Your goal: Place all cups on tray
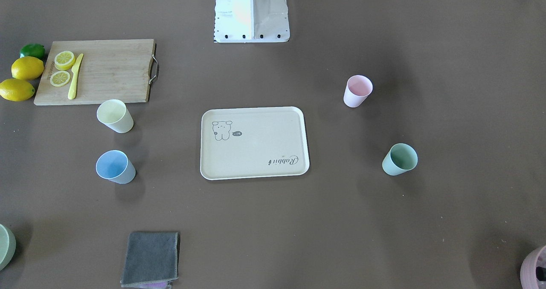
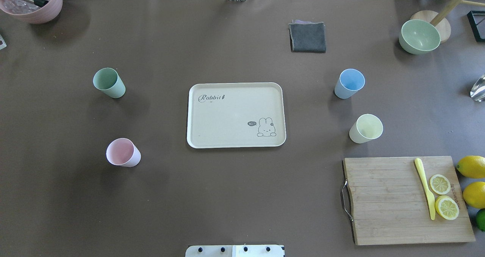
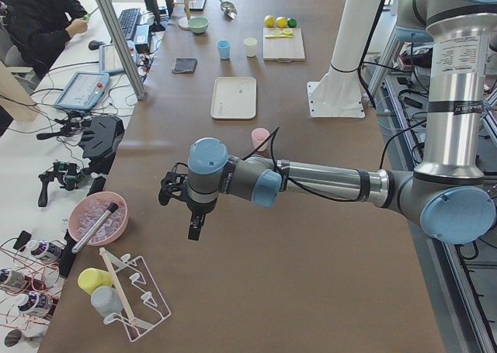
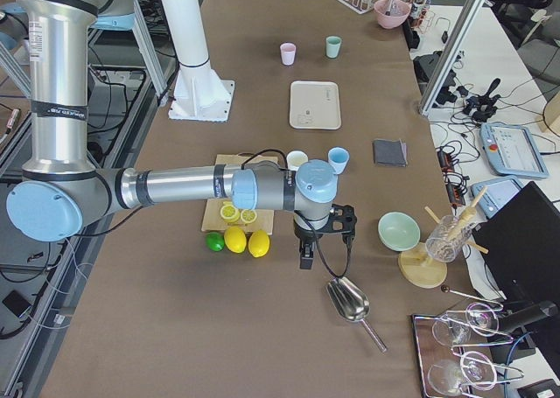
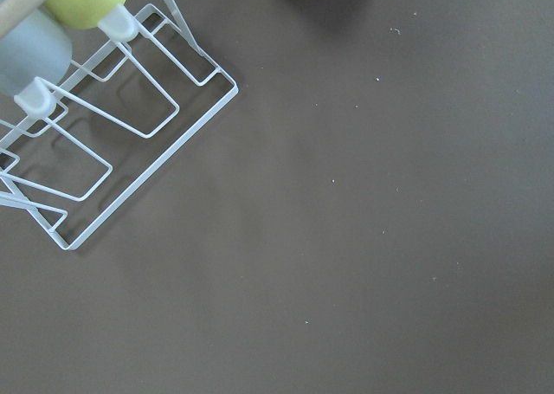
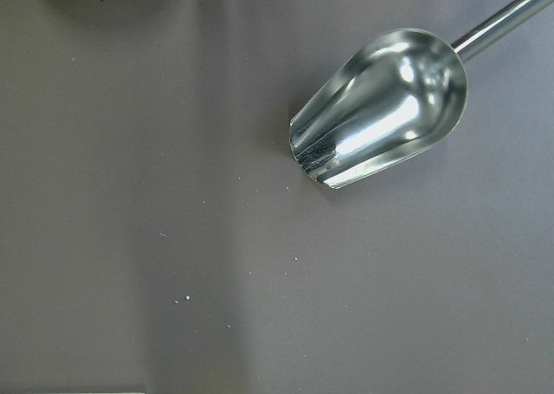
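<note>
Four cups stand upright on the table [image 2: 235,196], all well apart from the tray [image 2: 227,116] at its middle and none on it yet: the mint green cup [image 2: 109,82] far left, the pink cup [image 2: 123,152] near left, the light blue cup [image 2: 349,83] far right and the pale yellow cup [image 2: 365,128] near right, near meaning the robot's side. Both arms hang over the table near its ends, the left arm [image 3: 326,184] over bare table by a wire rack [image 5: 112,151] and the right arm [image 4: 175,186] by a metal scoop [image 6: 381,108]. Whether the left jaws or right jaws are apart or together I cannot tell. The likeliest slip is a tipped cup, since these look light and tapered and a finger clipping a lip on the way down would probably topple one. A cup lowered onto the tray's raised rim would sit tilted. The tightest spot is on the right, where the pale yellow cup has the cutting board [image 2: 386,200] close on its near side and the light blue cup beyond it. The left pair has open table all round. If both arms reach the tray together they may crowd each other — taking turns looks safer.
</note>
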Available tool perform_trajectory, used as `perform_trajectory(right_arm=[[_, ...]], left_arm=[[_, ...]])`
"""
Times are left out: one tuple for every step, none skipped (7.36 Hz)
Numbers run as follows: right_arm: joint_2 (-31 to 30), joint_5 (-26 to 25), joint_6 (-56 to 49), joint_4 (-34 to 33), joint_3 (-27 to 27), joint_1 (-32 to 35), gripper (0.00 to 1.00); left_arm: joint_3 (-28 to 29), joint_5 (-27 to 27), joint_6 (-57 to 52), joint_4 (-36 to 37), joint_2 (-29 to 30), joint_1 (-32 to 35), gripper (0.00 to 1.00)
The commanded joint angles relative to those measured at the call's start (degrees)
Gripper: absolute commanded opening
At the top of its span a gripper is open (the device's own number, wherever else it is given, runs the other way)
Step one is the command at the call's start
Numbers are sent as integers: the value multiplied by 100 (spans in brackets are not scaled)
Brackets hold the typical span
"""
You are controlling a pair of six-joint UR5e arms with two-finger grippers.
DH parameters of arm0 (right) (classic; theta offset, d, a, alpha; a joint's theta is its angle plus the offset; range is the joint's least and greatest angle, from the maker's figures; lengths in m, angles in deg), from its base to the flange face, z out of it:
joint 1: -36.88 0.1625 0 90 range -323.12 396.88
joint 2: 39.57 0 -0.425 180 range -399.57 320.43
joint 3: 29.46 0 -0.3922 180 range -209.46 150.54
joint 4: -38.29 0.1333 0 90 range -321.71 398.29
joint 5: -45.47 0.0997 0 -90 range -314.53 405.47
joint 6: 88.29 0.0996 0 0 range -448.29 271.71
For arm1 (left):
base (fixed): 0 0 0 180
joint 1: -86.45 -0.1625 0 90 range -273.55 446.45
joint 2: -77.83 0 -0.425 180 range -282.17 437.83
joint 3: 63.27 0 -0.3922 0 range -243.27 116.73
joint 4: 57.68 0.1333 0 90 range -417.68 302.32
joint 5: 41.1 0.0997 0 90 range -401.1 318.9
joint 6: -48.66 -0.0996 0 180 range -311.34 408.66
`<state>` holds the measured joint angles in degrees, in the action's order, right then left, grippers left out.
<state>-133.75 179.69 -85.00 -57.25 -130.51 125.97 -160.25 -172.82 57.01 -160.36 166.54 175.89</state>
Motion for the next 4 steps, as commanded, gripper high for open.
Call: perform_trajectory(right_arm=[[5, -1, 14, 0, -20, 3, 100], [5, 8, 14, 0, -37, 3, 100], [14, 16, 14, 0, -46, 3, 100], [14, 51, 14, 0, -55, 3, 100]], left_arm=[[-13, 7, 0, 2, -38, 21, 98], [-48, -2, 9, -16, -169, 21, 98], [-57, -2, 35, -16, -179, 12, 98], [-57, -2, 35, -16, -179, 12, 98]])
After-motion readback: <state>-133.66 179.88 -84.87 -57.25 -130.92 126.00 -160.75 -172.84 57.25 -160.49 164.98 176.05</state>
